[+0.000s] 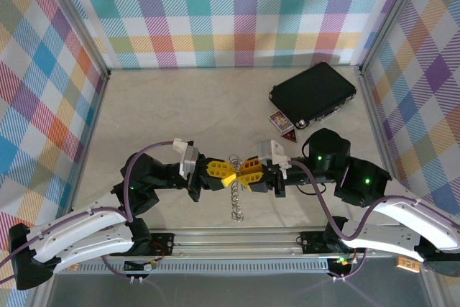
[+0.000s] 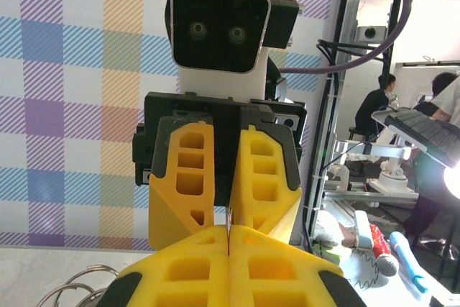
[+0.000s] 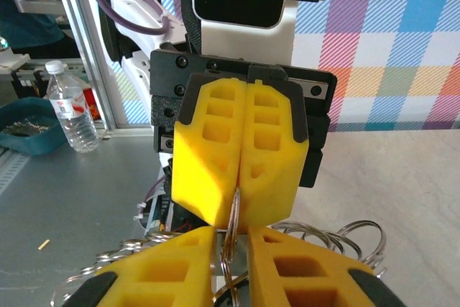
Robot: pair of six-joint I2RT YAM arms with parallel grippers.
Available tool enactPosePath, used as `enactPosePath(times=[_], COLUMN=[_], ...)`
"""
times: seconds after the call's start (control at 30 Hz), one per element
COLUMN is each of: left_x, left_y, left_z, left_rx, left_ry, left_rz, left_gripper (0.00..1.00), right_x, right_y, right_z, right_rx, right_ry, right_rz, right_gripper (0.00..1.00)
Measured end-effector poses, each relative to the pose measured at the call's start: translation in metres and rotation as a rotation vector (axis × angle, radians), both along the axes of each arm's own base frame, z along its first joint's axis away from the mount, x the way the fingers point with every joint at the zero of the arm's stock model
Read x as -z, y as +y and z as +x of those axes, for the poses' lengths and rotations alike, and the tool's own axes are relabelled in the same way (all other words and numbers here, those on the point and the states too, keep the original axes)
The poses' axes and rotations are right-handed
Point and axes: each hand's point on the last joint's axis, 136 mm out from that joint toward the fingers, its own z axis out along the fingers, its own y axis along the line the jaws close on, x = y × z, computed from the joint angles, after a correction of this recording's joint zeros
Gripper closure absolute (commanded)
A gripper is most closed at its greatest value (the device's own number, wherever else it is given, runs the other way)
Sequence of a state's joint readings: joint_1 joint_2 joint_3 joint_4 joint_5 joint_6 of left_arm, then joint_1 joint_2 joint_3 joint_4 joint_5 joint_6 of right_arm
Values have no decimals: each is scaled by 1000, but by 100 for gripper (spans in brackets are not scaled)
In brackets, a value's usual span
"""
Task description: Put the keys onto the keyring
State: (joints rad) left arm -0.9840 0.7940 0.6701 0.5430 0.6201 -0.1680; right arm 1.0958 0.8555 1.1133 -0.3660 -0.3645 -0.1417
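The keyring [image 1: 236, 203] hangs between the two claws over the near middle of the table [image 1: 180, 113], a thin strand of silvery links dropping toward the front rail. From the right wrist its loops of bright wire [image 3: 231, 239] fan out low in the picture, and one round wire rises straight up between the finger pads. The left gripper [image 1: 231, 175] is fully closed, its blocky yellow fingers [image 3: 208, 156] pressed flat together with that wire pinched at their tips. The right gripper [image 1: 241, 176] meets it tip to tip from the other side. Its jaws stand only a slit apart with the same wire running through the slit [image 3: 230, 253], and whether they actually clamp it cannot be told. The fingers are ribbed yellow plastic with rectangular cut-outs, mounted on black brackets under white camera housings. Further back on the right lies a flat black rectangular case [image 1: 313, 93] with a metal-trimmed edge. Just beside its near corner sits a small reddish patterned card box [image 1: 280, 121], and a tiny dark item [image 1: 302, 124] too small to identify. The tabletop is pale and matte, walled in by pastel plaid cloth [image 1: 237, 12].
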Motion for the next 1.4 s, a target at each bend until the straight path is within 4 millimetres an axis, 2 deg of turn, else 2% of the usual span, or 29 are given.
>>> enactPosePath(times=[0.13,0.3,0.33,0.4,0.47,0.53,0.77,1.07,1.4], left_x=[0,3,5,10,16,21,26,40,52], left_y=[0,-1,-1,-2,-4,-4,-1,2,0], left_z=[0,2,3,5,7,8,12,16,19], left_rx=[-1,-12,-16,-32,-42,-52,-98,-128,-133], left_ry=[1,0,-1,-6,-5,-1,-24,-48,-49], left_rz=[2,13,20,48,88,131,251,351,400], left_gripper=[100,100,98,84,74,70,76,78,89], right_x=[0,3,4,10,16,21,29,36,50], right_y=[-1,-3,-3,-5,-5,-6,-6,-4,0], right_z=[2,5,6,9,13,17,22,18,17], right_rx=[9,30,35,52,70,87,90,39,12], right_ry=[-3,-4,-4,-9,-17,-24,-45,-51,-24], right_rz=[-1,-11,-17,-41,-73,-109,-202,-290,-352], right_gripper=[100,100,100,100,100,100,100,100,100])
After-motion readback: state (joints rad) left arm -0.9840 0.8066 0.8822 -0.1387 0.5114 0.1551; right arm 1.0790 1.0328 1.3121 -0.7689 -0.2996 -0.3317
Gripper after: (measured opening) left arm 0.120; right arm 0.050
